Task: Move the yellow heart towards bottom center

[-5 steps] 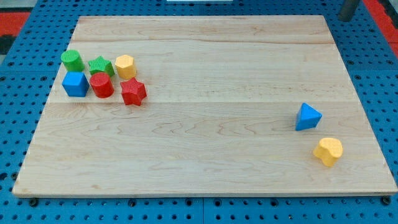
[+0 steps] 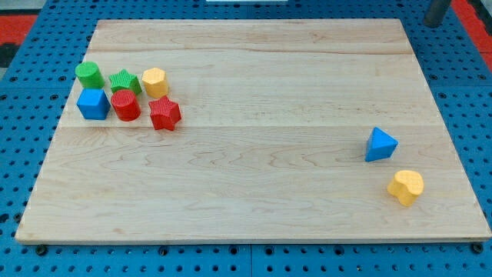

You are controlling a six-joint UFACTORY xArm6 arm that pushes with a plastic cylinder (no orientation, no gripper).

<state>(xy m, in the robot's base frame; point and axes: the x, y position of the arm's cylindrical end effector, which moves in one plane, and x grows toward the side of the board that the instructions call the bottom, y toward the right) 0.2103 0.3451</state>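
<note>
The yellow heart [image 2: 405,187] lies near the board's bottom right corner. A blue triangle [image 2: 380,145] sits just above it and slightly to its left, apart from it. My tip [image 2: 434,24] shows as a dark rod end at the view's top right, just off the board's top right corner and far above the yellow heart. It touches no block.
A cluster sits at the board's upper left: green cylinder [image 2: 89,74], green star [image 2: 124,81], yellow hexagon [image 2: 154,81], blue cube [image 2: 93,103], red cylinder [image 2: 125,105], red star [image 2: 164,114]. The wooden board [image 2: 254,192] rests on a blue pegboard.
My tip has shifted slightly to the right at the view's top right. No block has moved.
</note>
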